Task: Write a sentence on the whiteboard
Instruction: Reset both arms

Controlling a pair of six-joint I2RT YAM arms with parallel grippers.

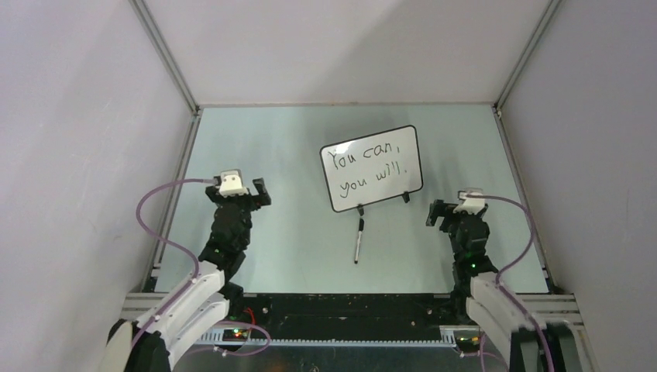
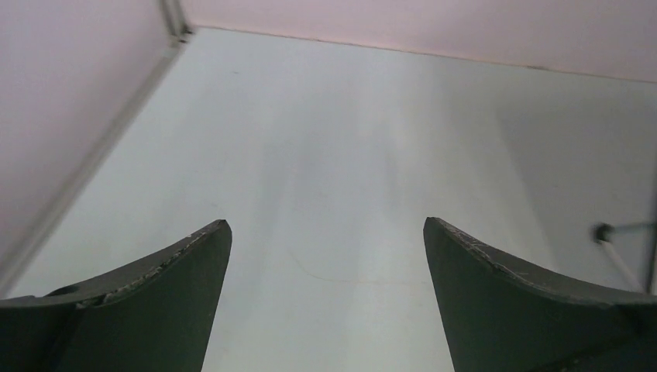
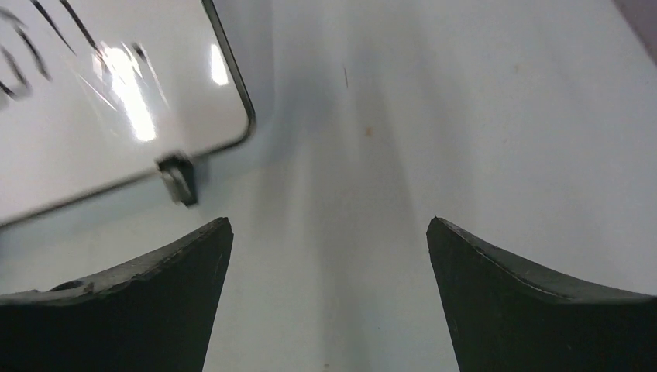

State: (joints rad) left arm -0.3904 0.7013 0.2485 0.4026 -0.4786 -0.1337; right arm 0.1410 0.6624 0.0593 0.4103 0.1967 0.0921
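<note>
A black marker (image 1: 358, 242) lies flat on the pale grey-green table (image 1: 294, 240), near the middle and towards the near edge, its length running almost straight away from the near side with a slight tilt. Plain light walls close the table in on the left (image 1: 77, 116), right (image 1: 596, 116) and back (image 1: 341, 46), joined by slanting metal struts (image 1: 166, 54) at the corners. A small orange speck (image 3: 369, 131) marks the tabletop.

The whiteboard (image 1: 409, 141) stands near the middle of the table (image 1: 256, 139), the sentence (image 1: 370, 165) on it; a marker (image 1: 358, 242) lies just before it, toward the near edge.
</note>
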